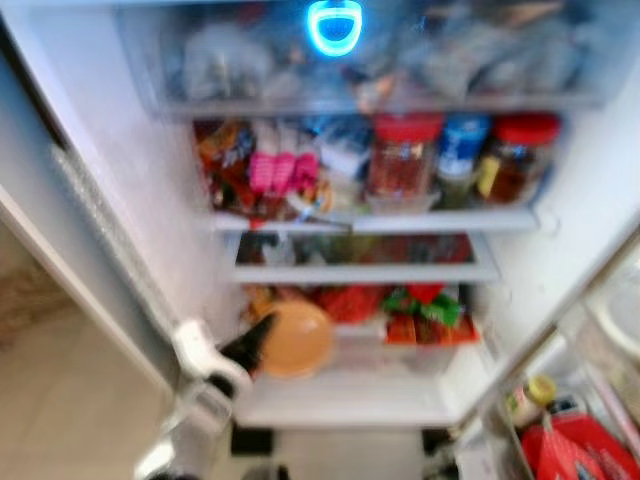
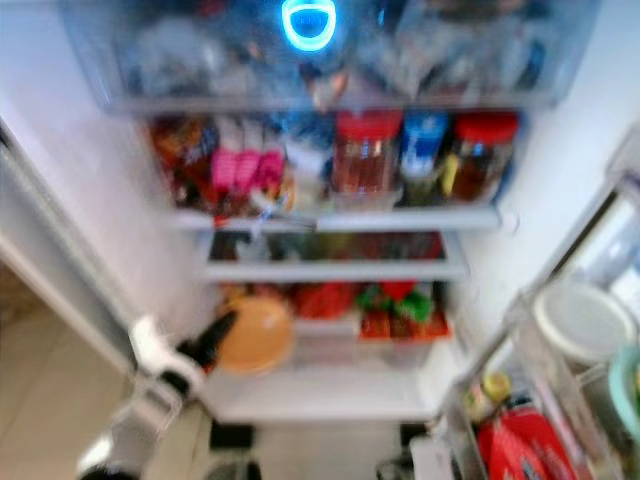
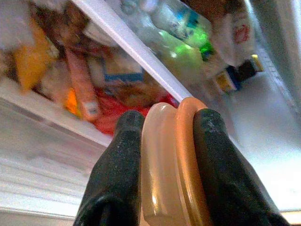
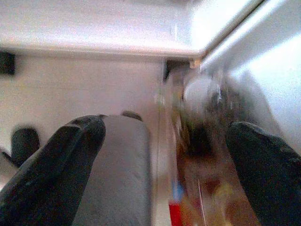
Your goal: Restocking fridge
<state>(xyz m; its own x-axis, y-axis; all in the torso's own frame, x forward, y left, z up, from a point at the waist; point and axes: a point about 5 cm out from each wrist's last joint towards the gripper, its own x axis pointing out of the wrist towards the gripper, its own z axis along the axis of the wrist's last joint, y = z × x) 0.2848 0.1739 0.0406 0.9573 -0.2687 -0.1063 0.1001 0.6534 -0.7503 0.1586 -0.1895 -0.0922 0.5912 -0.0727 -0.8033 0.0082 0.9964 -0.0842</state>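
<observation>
Left claw point(image 1: 262, 335): closed on the rim of an orange dish point(image 1: 295, 340), one finger point(image 3: 115, 165) on each face; in the left wrist view what it grips looks like two nested rims, one paler, one deeper orange.
Dish: held on edge, raised in front of the lowest shelf point(image 1: 350, 395), not yet resting on it as far as the blur lets me judge.
Ahead of the claw: red and green packets point(image 1: 425, 310) at the back of that shelf, with bare white shelf just below the dish.
Above the claw: a narrow glass shelf, then a crowded shelf with pink cups point(image 1: 283, 170) and red-lidded jars point(image 1: 405, 155); a top drawer point(image 1: 360, 55) with a blue light.
Right claw point(image 4: 164, 160): wide open, holding nothing, hanging low by the door bins; blurred bottles beyond it.
Door point(image 1: 590, 400): open on the right, its bins holding a small bottle and a red pack.
Done: fridge open, dish picked up and carried to the shelf mouth.
Left: likely to set the dish on the bare shelf, release, withdraw.
</observation>
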